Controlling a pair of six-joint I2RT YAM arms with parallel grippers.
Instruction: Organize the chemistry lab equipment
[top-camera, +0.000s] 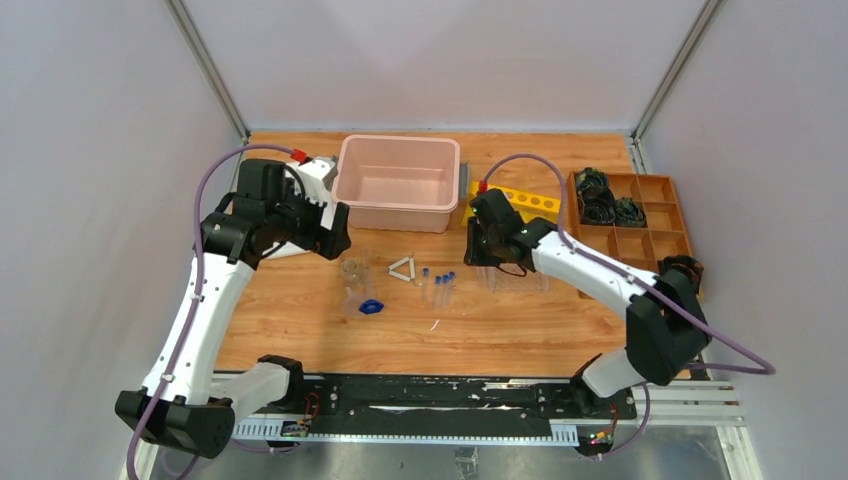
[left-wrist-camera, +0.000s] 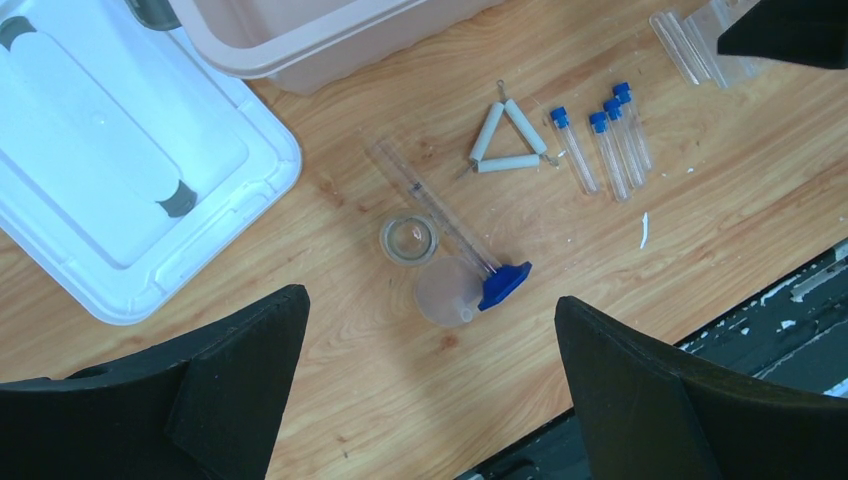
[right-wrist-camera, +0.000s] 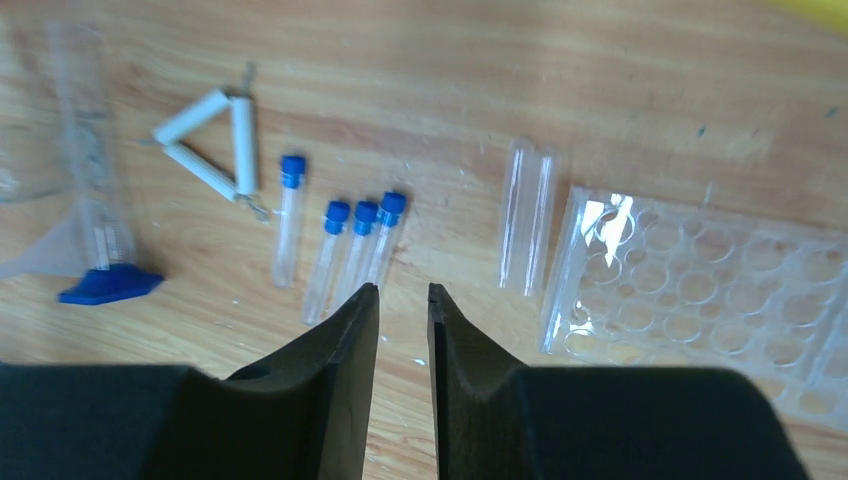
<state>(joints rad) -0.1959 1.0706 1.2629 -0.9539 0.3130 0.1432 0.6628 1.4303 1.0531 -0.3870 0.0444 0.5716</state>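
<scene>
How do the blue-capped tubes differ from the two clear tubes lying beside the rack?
The blue-capped tubes number four; the clear tubes are two. The blue-capped tubes lie nearer the white triangle; the clear tubes lie next to the rack and show no caps. All are clear and lie flat on the wooden table.

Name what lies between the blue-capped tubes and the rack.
Two clear tubes with no blue caps, lying side by side; the right wrist view shows them best.

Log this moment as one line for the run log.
left gripper: open, empty | right gripper: narrowly open, empty, by blue-capped tubes | tubes: lying on table, outside clear rack
</scene>
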